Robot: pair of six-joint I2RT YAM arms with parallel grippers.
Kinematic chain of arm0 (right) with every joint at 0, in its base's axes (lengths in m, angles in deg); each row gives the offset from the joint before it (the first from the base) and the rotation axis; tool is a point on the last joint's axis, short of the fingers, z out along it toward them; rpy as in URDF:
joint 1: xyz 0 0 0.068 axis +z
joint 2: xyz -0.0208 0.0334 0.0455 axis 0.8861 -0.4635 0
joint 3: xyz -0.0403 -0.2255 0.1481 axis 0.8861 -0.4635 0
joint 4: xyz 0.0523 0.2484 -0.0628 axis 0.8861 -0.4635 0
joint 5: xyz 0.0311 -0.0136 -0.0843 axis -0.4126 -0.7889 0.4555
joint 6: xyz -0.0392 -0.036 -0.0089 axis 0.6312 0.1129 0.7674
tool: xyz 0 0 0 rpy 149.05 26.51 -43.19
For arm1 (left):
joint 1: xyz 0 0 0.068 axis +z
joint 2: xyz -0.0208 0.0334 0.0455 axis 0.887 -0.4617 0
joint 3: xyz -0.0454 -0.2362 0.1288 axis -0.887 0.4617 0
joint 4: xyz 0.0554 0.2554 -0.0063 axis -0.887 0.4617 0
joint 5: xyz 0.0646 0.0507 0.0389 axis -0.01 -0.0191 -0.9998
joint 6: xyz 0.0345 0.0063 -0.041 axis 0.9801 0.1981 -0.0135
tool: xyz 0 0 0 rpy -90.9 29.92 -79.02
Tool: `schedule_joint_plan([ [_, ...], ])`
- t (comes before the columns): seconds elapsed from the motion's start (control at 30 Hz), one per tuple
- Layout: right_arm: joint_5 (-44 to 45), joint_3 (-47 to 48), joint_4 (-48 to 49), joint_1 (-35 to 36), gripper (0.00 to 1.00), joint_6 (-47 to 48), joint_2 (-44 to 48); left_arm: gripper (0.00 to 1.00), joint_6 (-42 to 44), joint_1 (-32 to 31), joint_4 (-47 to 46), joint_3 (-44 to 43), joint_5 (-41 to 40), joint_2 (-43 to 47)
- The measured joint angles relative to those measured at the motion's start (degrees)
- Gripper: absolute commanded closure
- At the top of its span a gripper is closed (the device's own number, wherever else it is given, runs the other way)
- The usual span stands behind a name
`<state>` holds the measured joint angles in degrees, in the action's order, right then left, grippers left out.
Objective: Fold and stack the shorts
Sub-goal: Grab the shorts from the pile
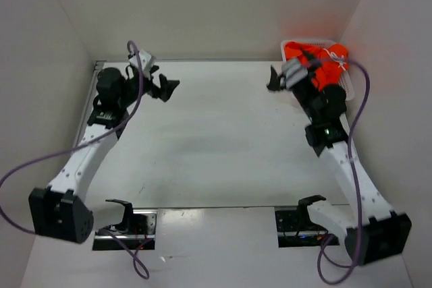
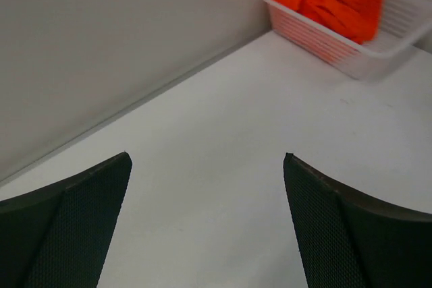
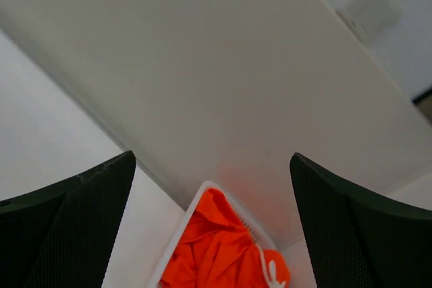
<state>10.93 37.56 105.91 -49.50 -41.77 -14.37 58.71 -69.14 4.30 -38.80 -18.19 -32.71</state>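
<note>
The shorts (image 1: 325, 65) are lying bunched in a white basket (image 1: 307, 41) at the upper right of the top view, with the white drawstring showing on the heap; nothing is folded or laid out yet. The right gripper (image 1: 275, 80) is hovering just left of the basket, its jaws spread wide and holding nothing, likely because it is the nearer arm for pulling the cloth out. The left gripper (image 1: 165, 88) is hanging at the upper left, well apart from the basket, jaws likewise wide and empty, probably waiting to help spread the cloth on the table (image 1: 216, 146).
</note>
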Motion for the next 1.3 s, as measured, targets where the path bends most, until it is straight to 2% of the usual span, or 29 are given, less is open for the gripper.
schedule_joint_plan([
  [0.1, 11.4, 18.6, 1.6, -1.8, 0.0, -16.4, -19.2, 0.0, 0.1, -3.4, -0.6, -11.7, -10.8, -14.1],
  [0.2, 16.2, 35.6, -6.7, -6.8, 0.0, -31.5, -36.2, 0.0, 0.2, -5.3, 8.7, -22.9, -17.1, -27.2],
  [0.3, 20.5, 49.8, -13.8, -11.4, 0.15, -43.5, -52.7, 0.0, 0.2, -5.8, 16.7, -35.5, -20.0, -40.1],
  [0.37, 24.9, 55.8, -19.6, -13.4, 0.15, -49.0, -61.0, 0.0, 0.2, -5.9, 20.8, -39.0, -20.4, -44.5],
  [0.47, 31.0, 63.5, -24.9, -15.0, 0.15, -54.1, -71.7, 0.0, 0.2, -6.1, 25.7, -39.5, -21.0, -46.9],
  [0.63, 38.5, 68.8, -29.4, -16.6, 0.17, -57.7, -81.6, 0.0, 0.2, -7.9, 28.6, -39.4, -23.8, -47.1],
  [0.83, 43.1, 69.3, -30.2, -19.1, 0.17, -57.8, -85.5, 0.0, 0.2, -9.1, 29.9, -37.4, -26.7, -47.0],
  [0.9, 44.3, 69.7, -30.2, -19.8, 0.2, -57.8, -86.3, 0.0, 0.2, -9.1, 30.4, -37.0, -27.7, -47.0],
  [1.0, 44.8, 70.1, -30.1, -20.2, 0.4, -57.5, -87.0, 0.0, 0.2, -9.0, 30.7, -37.0, -29.0, -47.0],
  [1.03, 44.8, 70.1, -30.2, -20.2, 0.57, -57.4, -87.2, 0.0, 0.2, -9.0, 30.7, -37.0, -29.5, -47.0],
  [1.13, 44.5, 70.1, -30.2, -20.2, 0.81, -57.0, -87.5, 0.0, 0.2, -9.0, 30.7, -37.0, -30.7, -47.0],
  [1.17, 44.3, 70.1, -30.2, -20.2, 0.96, -56.8, -87.5, 0.0, 0.2, -9.0, 30.7, -37.0, -30.9, -47.0],
  [1.2, 44.0, 70.1, -30.2, -20.2, 1.0, -56.7, -87.6, 0.0, 0.2, -9.0, 30.7, -37.0, -31.2, -47.0],
  [1.3, 43.1, 70.1, -30.1, -20.2, 1.0, -56.3, -87.6, 0.0, 0.2, -9.0, 30.7, -36.9, -31.5, -47.0],
])
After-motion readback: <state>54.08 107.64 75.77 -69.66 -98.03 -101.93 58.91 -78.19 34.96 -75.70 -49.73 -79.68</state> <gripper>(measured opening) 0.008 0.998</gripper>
